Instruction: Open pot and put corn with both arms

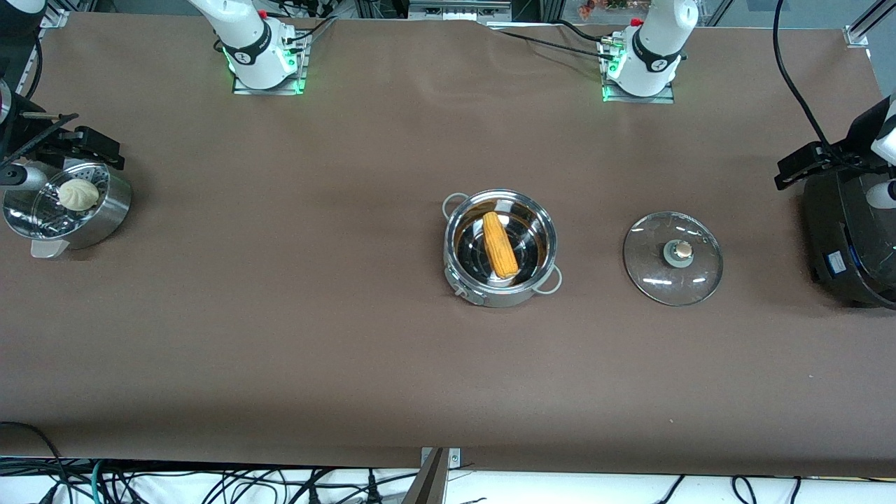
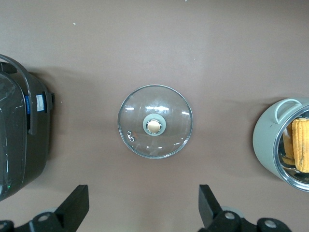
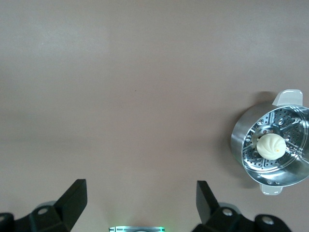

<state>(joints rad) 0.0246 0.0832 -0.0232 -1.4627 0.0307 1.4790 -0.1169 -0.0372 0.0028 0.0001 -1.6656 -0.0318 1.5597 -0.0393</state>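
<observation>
Our left gripper [image 2: 143, 212] hangs with jaws apart above the lid [image 1: 673, 258]; our right gripper [image 3: 141, 210], likewise spread, over bare table near the steamer [image 1: 66, 206]. The corn [image 1: 500, 243] lies inside the uncovered pot [image 1: 501, 246], beside the lid; a black cooker [image 1: 850, 234] sits at the left arm's end.

The corn [image 1: 500, 244] lies in the pot [image 1: 538, 222] near the middle of the worktop [image 1: 280, 315]. The lid [image 1: 673, 257] rests flat beside the pot, toward the left arm's end, between pot and cooker [image 1: 850, 238]. At the right arm's end stands the steamer [image 1: 105, 210] with a bun [image 1: 78, 194] in it.
</observation>
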